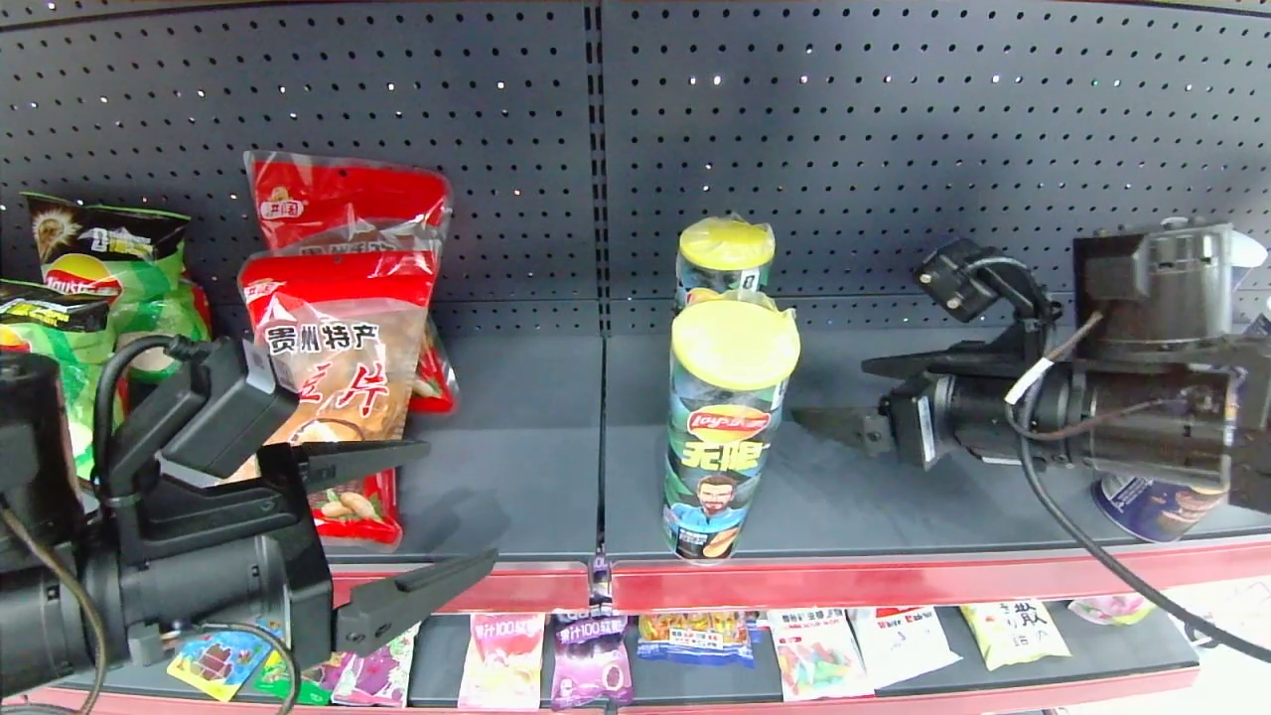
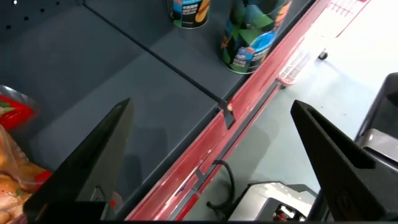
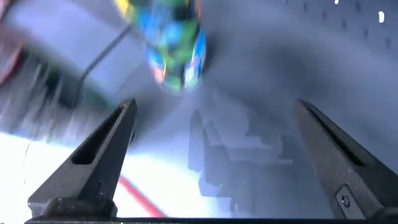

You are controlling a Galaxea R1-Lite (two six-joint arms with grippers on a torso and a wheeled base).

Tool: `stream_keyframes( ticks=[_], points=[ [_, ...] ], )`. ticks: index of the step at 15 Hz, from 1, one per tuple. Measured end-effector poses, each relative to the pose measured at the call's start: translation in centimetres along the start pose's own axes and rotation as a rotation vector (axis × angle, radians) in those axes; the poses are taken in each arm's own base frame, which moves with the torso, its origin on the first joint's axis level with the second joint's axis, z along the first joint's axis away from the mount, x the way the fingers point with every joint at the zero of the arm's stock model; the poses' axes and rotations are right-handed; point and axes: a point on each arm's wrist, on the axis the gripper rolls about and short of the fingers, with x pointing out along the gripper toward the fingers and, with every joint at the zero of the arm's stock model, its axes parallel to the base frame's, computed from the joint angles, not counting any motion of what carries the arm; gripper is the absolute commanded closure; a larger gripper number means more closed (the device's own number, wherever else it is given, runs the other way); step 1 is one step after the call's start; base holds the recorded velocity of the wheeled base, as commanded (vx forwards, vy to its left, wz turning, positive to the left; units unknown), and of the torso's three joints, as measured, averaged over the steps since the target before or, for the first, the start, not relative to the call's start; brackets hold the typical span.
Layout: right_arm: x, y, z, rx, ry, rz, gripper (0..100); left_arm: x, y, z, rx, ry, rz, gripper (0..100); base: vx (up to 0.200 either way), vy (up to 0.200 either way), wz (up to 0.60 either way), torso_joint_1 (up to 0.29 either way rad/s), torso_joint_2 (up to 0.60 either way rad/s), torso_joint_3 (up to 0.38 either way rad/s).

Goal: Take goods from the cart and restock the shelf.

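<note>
Standing near the middle of the shelf (image 1: 516, 447) are two chip cans with yellow lids. The near can (image 1: 730, 427) is close to the red front edge (image 1: 894, 576), and the far can (image 1: 725, 253) is directly behind it. At the left, red snack bags (image 1: 338, 338) stand one behind the other, with green chip bags (image 1: 109, 278) further left. At the right end, a blue and white package (image 1: 1142, 501) is partly hidden by the right arm.

The shelf is dark grey, with a dark pegboard wall (image 1: 844, 119) behind it. On the lower shelf (image 1: 1142, 636), small packets (image 1: 695, 645) lie in a row. A pale floor (image 2: 348, 74) shows in the left wrist view.

The left gripper (image 1: 459, 504) is held level at the near left, over the front edge, beside the red bags. Its jaws are wide apart and hold nothing. The right gripper (image 1: 829, 392) lies level over the shelf, pointing left, just right of the near can and apart from it. Its jaws are spread and empty.
</note>
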Motion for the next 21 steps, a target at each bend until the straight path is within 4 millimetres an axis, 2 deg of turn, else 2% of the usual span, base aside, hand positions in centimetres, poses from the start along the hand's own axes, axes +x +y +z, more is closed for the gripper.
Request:
stream_keyframes(
  ticks=[6, 10, 14, 18, 21],
  points=[
    [-8.3, 2.8, -4.5, -0.023, -0.029, 0.042, 0, 4.0, 0.0, 0.1, 0.041, 0.084, 0.002, 0, 0.000, 0.000, 0.00, 0.000, 0.00, 0.000],
    [-13.0, 4.0, -7.0, -0.039, -0.118, 0.056, 0, 8.9, -0.4, -0.1, 0.068, 0.168, 0.003, 0, 0.000, 0.000, 0.00, 0.000, 0.00, 0.000],
    [-15.0, 4.3, -7.5, -0.045, -0.188, 0.037, 0, 11.8, -0.8, -1.1, 0.079, 0.238, 0.005, 0, 0.000, 0.000, 0.00, 0.000, 0.00, 0.000],
    [-15.6, 4.3, -7.4, -0.051, -0.219, 0.031, 0, 12.8, -0.7, -1.6, 0.079, 0.268, 0.033, 0, 0.000, 0.000, 0.00, 0.000, 0.00, 0.000],
    [-15.8, 4.3, -7.2, -0.052, -0.228, 0.025, 0, 13.6, -0.5, -1.2, 0.082, 0.256, 0.034, 0, 0.000, 0.000, 0.00, 0.000, 0.00, 0.000]
  ],
)
